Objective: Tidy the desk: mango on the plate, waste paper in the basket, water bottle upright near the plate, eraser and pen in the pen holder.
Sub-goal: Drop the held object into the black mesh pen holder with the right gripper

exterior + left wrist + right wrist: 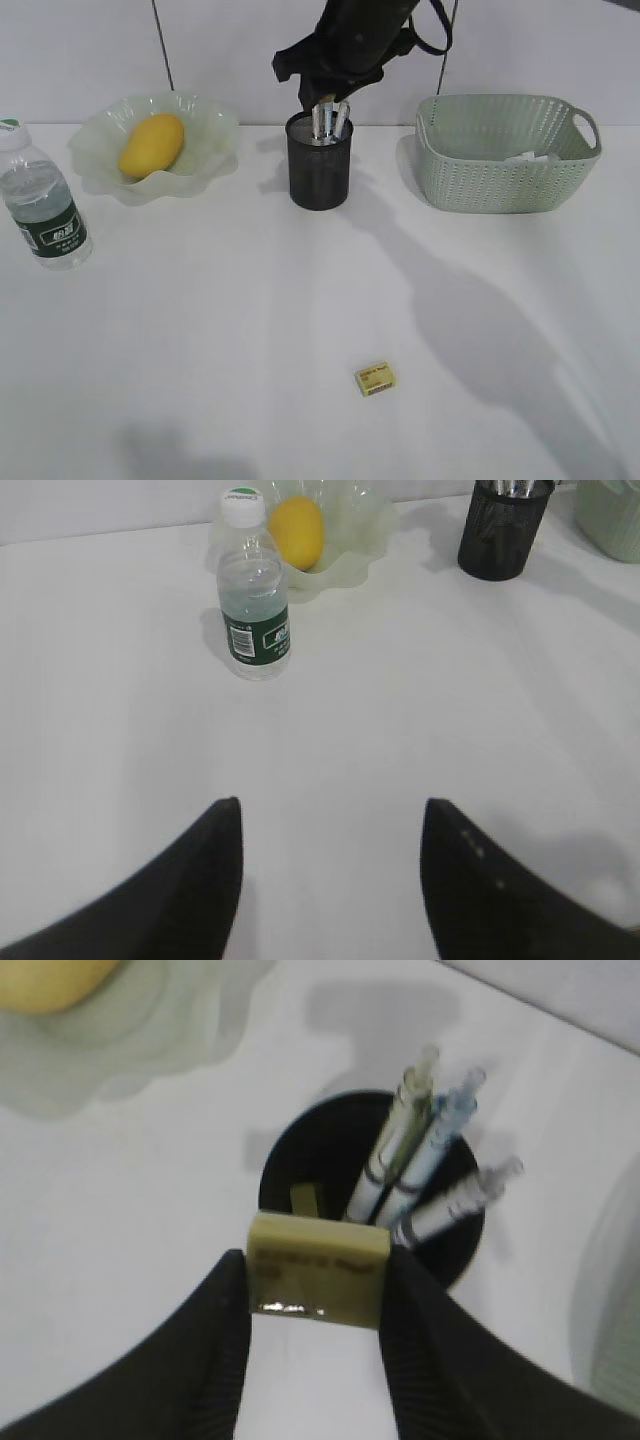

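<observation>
Mango point(152, 145) is seen on the plate point(212, 125) in the exterior view, and a second eraser point(377, 378) is left on the desk point(250, 330). In the left wrist view, the left gripper point(330, 825) is held wide apart and empty, above the desk near the upright water bottle point(254, 600). In the right wrist view, a yellow eraser point(318, 1268) is clamped by the right gripper point(318, 1285) just above the pen holder point(330, 1160), where pens point(415, 1160) are kept.

A plain white desk point(250, 330) carries everything. At its far left stands a water bottle point(40, 195), upright, white cap on top. Just right of it and a little farther back sits a pale green plate point(205, 150) with a wavy rim. A black mesh pen holder point(319, 165) stands at the far middle. To the far right rests a sage-green basket point(505, 160) with cut-out handles. Near the front, slightly right of centre and well apart from the rest, lies a small yellow eraser point(377, 378), flat on the bare surface.
</observation>
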Robot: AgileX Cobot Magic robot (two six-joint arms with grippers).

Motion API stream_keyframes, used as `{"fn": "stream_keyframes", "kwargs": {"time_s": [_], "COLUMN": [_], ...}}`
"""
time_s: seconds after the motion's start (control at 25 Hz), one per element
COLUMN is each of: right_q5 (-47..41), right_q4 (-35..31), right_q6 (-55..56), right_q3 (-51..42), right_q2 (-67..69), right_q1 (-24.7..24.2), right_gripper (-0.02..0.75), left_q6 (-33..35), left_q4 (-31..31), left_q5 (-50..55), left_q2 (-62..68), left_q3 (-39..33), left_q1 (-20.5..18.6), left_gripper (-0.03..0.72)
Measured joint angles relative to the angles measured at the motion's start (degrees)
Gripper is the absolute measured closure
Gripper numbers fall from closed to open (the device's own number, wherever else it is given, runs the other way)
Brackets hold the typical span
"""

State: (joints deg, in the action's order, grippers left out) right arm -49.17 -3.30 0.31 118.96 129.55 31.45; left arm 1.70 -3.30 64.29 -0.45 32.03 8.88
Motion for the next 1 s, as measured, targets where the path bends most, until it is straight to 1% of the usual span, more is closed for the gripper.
{"fn": "stream_keyframes", "kwargs": {"time_s": [0.2,0.32,0.48,0.56,0.64,0.72,0.8,1.0], "right_q5": [4.6,5.2,5.5,5.8,5.8,5.8,5.7,2.8], "right_q4": [1.6,3.3,3.3,2.9,2.9,2.8,3.3,3.3], "right_q6": [0.4,1.6,2.0,2.1,2.2,2.2,2.2,2.2], "right_q3": [0.0,0.0,0.0,0.0,0.0,0.0,0.0,0.0], "right_q2": [2.0,3.1,3.3,3.3,3.3,3.3,3.3,3.0], "right_q1": [0.0,0.0,0.0,0.0,0.0,0.0,0.0,0.0], "right_gripper": [0.416,0.416,0.413,0.361,0.265,0.193,0.164,0.155], "left_q6": [0.0,0.0,0.0,0.0,0.0,0.0,0.0,0.0], "left_q4": [0.0,0.0,0.0,0.0,0.0,0.0,0.0,0.0], "left_q5": [-0.1,-0.1,-0.1,-0.1,-0.1,-0.1,-0.1,-0.1], "left_q2": [0.0,0.0,0.0,0.0,0.0,0.0,0.0,0.0], "left_q3": [0.0,0.0,0.0,0.0,0.0,0.0,0.0,0.0], "left_q1": [0.0,0.0,0.0,0.0,0.0,0.0,0.0,0.0], "left_gripper": [0.253,0.253,0.253,0.253,0.253,0.253,0.253,0.253]}}
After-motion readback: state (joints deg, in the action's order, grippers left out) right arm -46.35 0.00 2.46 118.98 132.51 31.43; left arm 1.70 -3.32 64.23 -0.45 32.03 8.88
